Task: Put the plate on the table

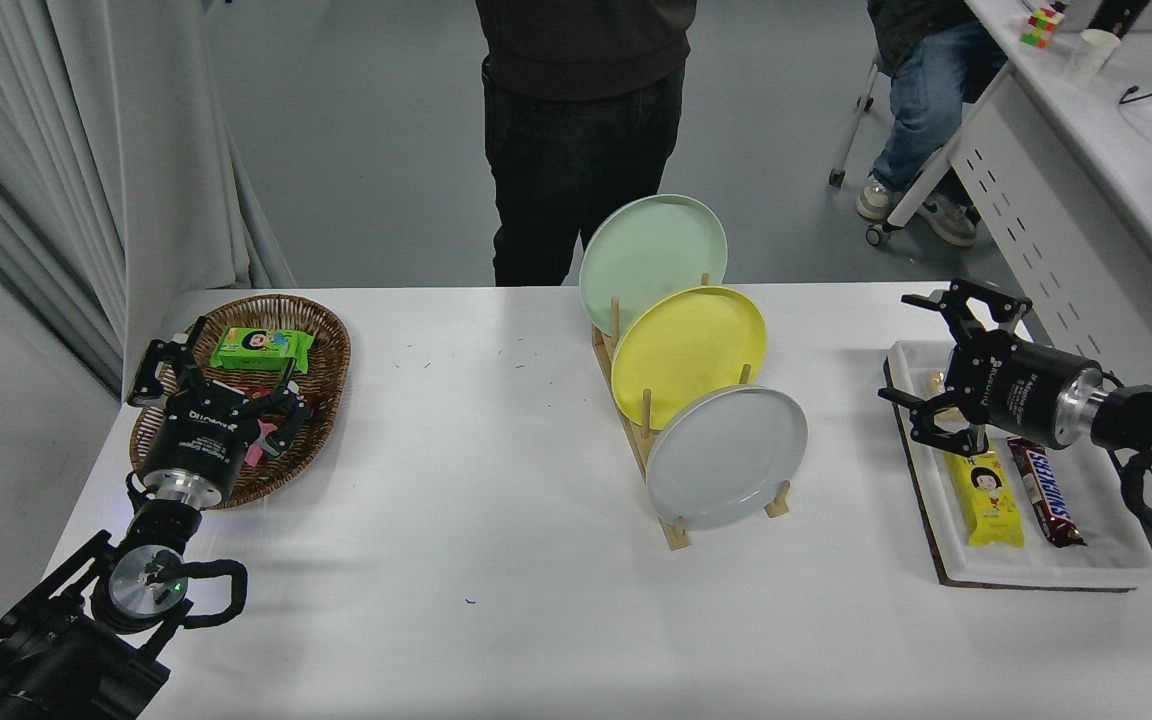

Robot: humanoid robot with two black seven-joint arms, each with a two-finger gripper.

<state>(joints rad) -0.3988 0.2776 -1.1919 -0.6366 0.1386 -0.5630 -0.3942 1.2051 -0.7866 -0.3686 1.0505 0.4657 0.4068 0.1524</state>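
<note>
Standing on edge in the wooden peg rack (648, 420), the round light grey plate (726, 456) looked stiff, slick, breakable; its upper rim seemed graspable by the right gripper (921, 365), fingers apart.

Wicker basket (321, 330) at far left, green snack pack (262, 347) inside. Wooden plate rack (636, 420) mid-scene, holding pale green plate (651, 250) at back and yellow plate (688, 345) next forward, both upright on edge. White tray (1036, 565) at right, with yellow snack bar (984, 494) beside Snickers bar (1042, 490). Standing person (584, 130) in dark clothes at far edge; seated person (921, 100) upper right. Rubik's cube (1040, 26) and paper cup (1088, 52) on side desk (1136, 150).
</note>
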